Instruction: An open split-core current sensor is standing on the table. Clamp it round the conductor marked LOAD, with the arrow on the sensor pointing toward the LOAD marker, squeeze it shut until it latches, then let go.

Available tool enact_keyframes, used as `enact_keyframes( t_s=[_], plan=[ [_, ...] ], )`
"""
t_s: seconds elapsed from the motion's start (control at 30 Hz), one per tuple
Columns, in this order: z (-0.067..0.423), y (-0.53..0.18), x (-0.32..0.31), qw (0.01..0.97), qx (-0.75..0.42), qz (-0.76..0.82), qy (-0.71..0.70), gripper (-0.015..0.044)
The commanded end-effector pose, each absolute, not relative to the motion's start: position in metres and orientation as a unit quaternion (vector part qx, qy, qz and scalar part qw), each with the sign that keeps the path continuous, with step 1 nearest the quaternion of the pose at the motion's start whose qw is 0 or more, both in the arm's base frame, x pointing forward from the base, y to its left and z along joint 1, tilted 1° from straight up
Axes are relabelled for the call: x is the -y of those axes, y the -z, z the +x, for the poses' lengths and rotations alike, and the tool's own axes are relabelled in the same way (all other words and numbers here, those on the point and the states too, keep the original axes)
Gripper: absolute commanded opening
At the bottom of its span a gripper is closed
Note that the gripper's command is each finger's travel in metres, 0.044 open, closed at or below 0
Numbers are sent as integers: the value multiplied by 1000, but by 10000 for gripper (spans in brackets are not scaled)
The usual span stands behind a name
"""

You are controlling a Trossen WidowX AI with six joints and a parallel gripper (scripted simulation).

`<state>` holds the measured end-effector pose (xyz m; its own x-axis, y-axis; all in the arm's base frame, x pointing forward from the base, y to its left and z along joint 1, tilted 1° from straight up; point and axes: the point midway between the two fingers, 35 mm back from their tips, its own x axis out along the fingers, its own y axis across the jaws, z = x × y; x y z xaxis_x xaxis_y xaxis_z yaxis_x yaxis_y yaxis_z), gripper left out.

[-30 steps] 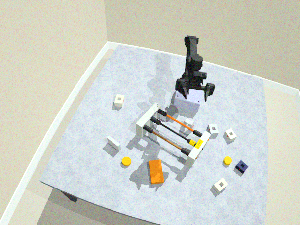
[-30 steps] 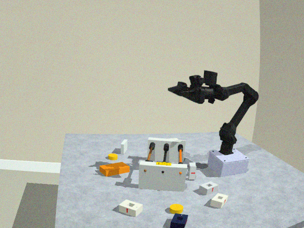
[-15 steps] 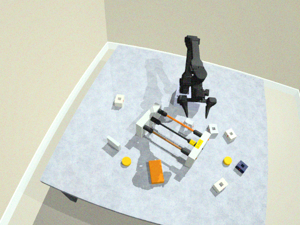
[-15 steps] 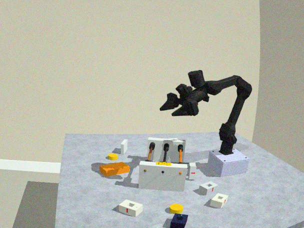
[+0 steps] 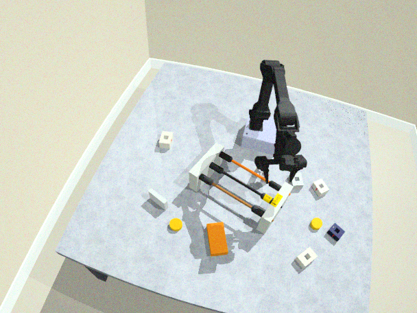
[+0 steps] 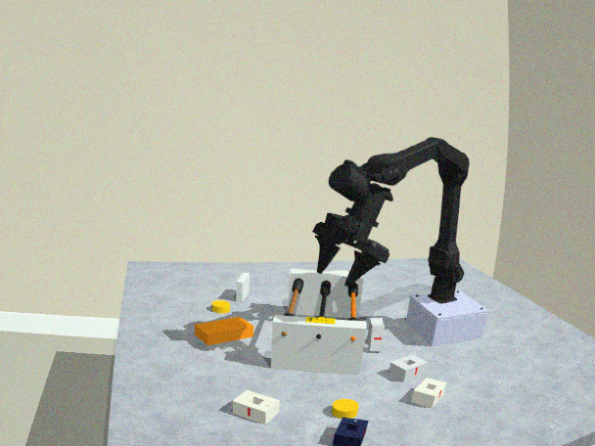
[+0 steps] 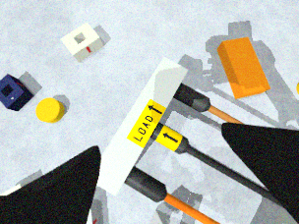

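Pincer [image 6: 336,275] fingers, spread wide on nothing, hang above the black LOAD conductor [image 5: 240,182], while the likely sensor [image 6: 376,334], an upright white block with a red arrow, stands on the desk [image 6: 514,372] just lower right of them, beside the fixture's end wall [image 6: 318,347].

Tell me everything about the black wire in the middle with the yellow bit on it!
The black conductor is a thin, straight rod, the middle of three; the two beside it are orange. It runs level between two white end blocks, with a thick dark sleeve at each end. One sleeve wears a yellow band with a black arrow, next to the yellow LOAD label on that block. The open gripper hovers above; nothing is clamped on it.
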<state>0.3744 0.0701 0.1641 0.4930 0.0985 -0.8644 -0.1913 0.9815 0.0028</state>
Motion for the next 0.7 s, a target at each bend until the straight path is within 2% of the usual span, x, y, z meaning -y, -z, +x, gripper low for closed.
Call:
enact_keyframes(
  t_s=[0.0, 0.67],
  plan=[
    [371, -153, -76, 839, -535, -51, -88, 440],
    [363, -147, -72, 832, -549, -34, -74, 440]
  ],
)
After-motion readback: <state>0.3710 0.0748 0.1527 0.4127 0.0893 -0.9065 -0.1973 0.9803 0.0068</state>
